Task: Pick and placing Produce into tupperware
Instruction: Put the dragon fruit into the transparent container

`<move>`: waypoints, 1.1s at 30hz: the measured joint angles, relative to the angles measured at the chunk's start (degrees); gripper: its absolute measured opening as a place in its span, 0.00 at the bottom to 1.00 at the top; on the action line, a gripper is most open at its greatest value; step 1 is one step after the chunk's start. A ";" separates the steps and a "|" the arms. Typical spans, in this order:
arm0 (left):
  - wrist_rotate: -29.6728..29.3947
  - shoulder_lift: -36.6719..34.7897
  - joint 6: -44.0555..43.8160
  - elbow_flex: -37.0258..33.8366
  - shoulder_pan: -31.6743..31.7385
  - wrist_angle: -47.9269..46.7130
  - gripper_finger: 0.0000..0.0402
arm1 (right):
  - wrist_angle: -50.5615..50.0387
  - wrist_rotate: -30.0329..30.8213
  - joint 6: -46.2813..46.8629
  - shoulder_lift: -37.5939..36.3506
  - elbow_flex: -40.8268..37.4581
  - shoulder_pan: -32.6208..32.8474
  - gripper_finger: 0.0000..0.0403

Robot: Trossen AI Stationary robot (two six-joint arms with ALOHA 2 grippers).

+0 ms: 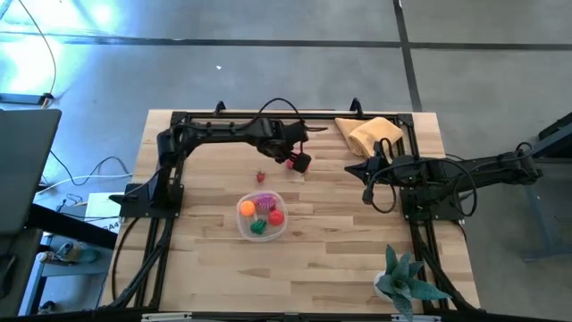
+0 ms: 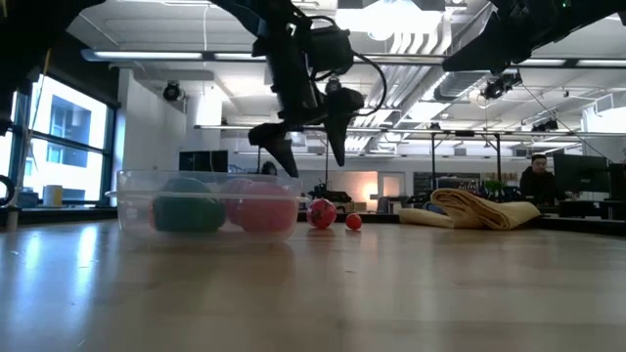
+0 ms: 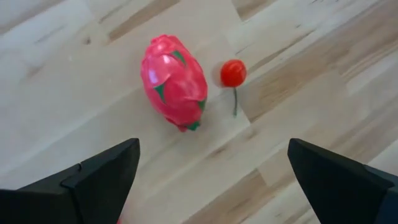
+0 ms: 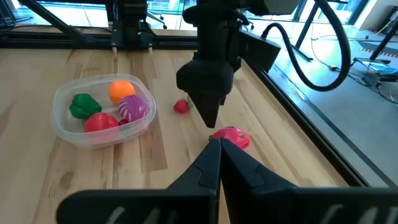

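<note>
The clear round tupperware stands on the table with an orange, a purple, a red and a green toy inside. A pink dragon fruit toy and a small red cherry with a stem lie on the wood beside it. My left gripper hangs open above the dragon fruit, fingers pointing down, clear of it. My right gripper is shut and waits at the table's right, pointing toward the dragon fruit.
A folded tan cloth lies at the far right of the table. A teal spiky plant stands at the near right corner. Dark frame rails run along the table's left, right and far sides. A person sits in the room behind.
</note>
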 joint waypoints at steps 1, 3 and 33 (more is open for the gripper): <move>-0.58 0.30 0.38 0.00 0.00 0.25 1.00 | -0.03 -0.02 0.01 -0.01 0.00 0.00 0.00; -1.30 0.75 0.62 -0.04 0.00 0.28 1.00 | -0.10 0.00 0.01 -0.01 0.00 -0.02 0.00; -2.50 7.34 -3.36 0.04 3.10 6.94 0.99 | -1.19 -0.01 0.01 0.01 0.00 0.00 0.00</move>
